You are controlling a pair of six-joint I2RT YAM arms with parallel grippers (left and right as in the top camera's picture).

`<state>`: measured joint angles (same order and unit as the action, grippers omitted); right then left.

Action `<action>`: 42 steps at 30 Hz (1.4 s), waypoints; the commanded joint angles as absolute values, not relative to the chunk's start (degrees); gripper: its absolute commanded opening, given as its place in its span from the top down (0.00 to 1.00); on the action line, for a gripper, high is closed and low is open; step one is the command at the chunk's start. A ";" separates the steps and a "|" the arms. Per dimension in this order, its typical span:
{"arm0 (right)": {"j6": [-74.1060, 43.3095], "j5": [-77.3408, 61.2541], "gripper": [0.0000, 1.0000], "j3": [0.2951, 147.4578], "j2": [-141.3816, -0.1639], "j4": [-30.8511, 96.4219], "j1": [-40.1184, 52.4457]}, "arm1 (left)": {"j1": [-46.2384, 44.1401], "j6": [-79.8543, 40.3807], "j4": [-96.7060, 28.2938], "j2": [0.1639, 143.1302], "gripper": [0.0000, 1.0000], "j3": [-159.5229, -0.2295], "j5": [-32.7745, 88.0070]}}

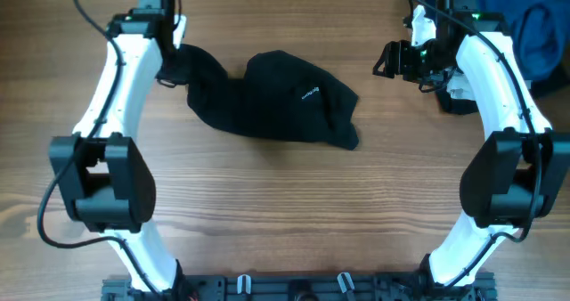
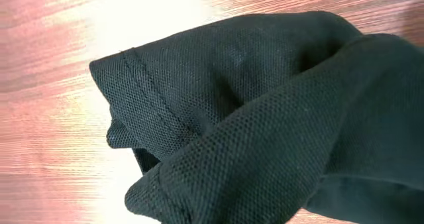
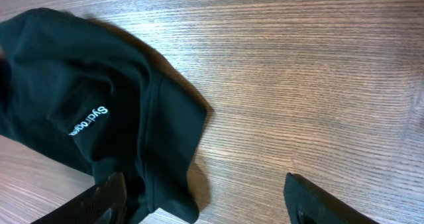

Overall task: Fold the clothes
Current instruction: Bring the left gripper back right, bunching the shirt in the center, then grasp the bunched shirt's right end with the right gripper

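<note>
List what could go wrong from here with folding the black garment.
1. The black garment lies bunched; pulling only its left end, by the left gripper, may drag it into a tighter heap.
2. The right gripper, open and off the cloth, could pinch several layers at the hem.

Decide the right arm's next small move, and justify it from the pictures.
Probably ease the right gripper toward the nearest hem of the black garment and close on it. The garment lies bunched, the right gripper is open over bare table beside it, and the left gripper sits at its opposite end.
</note>
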<state>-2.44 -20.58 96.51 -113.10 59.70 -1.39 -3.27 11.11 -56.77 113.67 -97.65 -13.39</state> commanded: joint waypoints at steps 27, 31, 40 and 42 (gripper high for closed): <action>-1.26 -21.52 0.21 97.91 -111.53 60.73 -1.19 | -12.97 10.26 -54.19 110.93 0.65 -87.64 14.96; -0.32 -25.19 0.21 97.80 -111.53 60.64 -1.10 | -15.38 10.28 -53.15 111.02 0.00 -87.64 23.83; 1.30 -35.31 0.20 85.69 -111.55 51.86 -0.08 | -23.68 10.28 -51.44 113.34 0.02 -87.64 24.34; 1.30 -38.17 0.20 82.70 -111.55 48.29 -0.08 | -22.50 9.87 -51.44 111.83 0.02 -87.85 23.51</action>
